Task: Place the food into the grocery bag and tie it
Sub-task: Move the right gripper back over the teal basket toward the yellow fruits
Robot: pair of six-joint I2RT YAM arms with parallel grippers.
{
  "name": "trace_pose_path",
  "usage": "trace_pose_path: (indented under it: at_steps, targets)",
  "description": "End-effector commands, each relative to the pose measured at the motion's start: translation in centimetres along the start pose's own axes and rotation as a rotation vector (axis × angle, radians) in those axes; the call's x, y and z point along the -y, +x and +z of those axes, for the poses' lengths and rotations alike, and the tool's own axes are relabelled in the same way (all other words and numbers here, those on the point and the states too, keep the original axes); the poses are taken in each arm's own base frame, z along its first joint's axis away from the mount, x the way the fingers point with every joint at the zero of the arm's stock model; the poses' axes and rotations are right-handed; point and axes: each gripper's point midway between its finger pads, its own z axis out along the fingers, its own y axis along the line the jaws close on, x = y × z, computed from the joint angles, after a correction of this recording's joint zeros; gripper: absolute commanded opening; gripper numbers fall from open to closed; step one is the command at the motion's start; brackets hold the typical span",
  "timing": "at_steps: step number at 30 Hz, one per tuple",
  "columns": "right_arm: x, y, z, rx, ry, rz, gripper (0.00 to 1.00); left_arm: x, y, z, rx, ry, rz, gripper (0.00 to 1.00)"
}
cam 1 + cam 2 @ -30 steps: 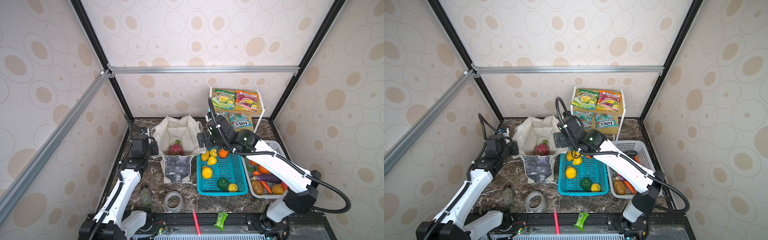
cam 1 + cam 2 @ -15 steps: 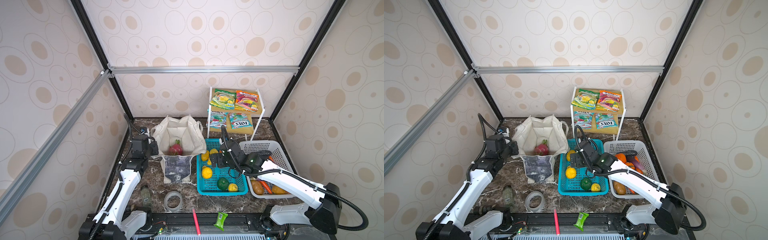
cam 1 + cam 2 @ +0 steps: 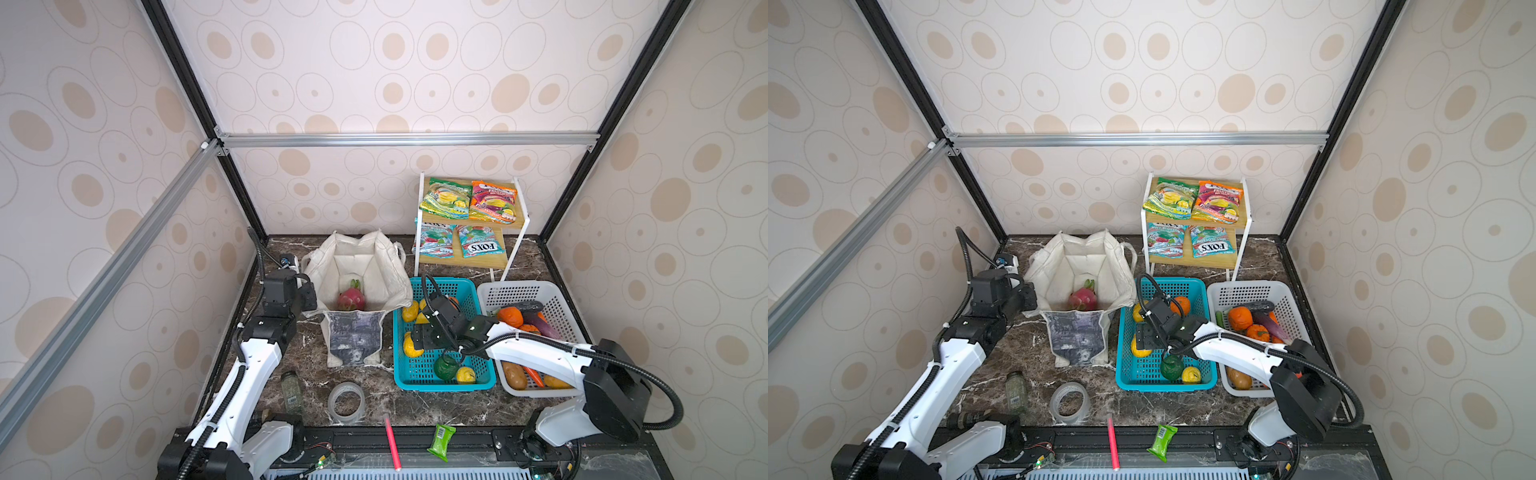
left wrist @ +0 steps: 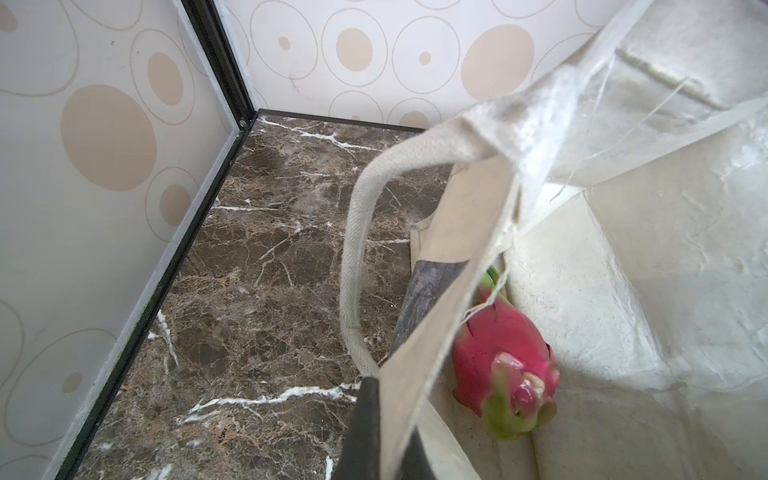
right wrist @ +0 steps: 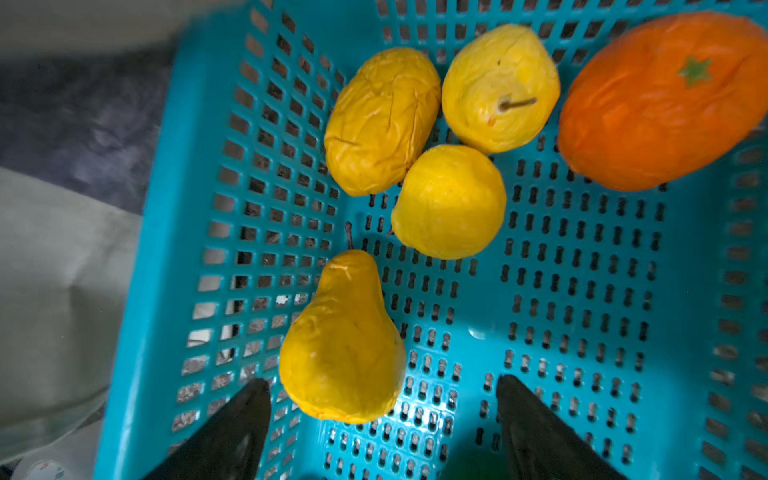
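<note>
- The grocery bag [image 3: 376, 266] stands open on the desk [image 3: 299, 357]; a dragon fruit [image 3: 348, 300] lies inside, leafy tip toward the back wall.
- The left hand [image 4: 374, 432] is clenched on its rim.
- In the teal basket [image 3: 440, 384], a pear [image 5: 340, 349] lies with its neck pointing away from the right hand [image 5: 382, 415], which is spread wide at the pear's broad end.
- The white basket [image 3: 515, 291] holds an eggplant [image 3: 544, 326].

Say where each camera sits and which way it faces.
Top views: high in front, facing down and back over the table; left arm and right arm show.
Left wrist: on its arm, facing the dragon fruit inside the grocery bag; left claw, shut on the rim, shows.
Right wrist: on its arm, facing down into the teal basket at a yellow pear; open right claw shows.
Shared: top and left wrist views both show the dragon fruit.
</note>
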Motion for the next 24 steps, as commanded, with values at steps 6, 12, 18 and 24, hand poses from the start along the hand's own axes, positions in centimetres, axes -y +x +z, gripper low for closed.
trace_pose_path:
  at_steps: [6, 12, 18, 24]
  targets:
    - [-0.7, 0.8, 2.4, -0.021, -0.045, 0.041, 0.87, 0.0, -0.8, -0.5, 0.031, -0.003, -0.001, 0.00]
    - [-1.7, 1.2, 3.4, -0.056, -0.085, 0.061, 0.87, 0.0, -0.7, -0.4, 0.027, -0.005, -0.001, 0.00]
    - [0.9, 2.0, 4.2, -0.088, 0.023, 0.090, 0.84, 0.1, -0.7, -0.4, 0.027, -0.002, -0.003, 0.00]
    - [2.4, 2.0, 4.5, -0.090, 0.086, 0.072, 0.81, 0.1, -0.8, -0.5, 0.033, 0.001, -0.005, 0.00]
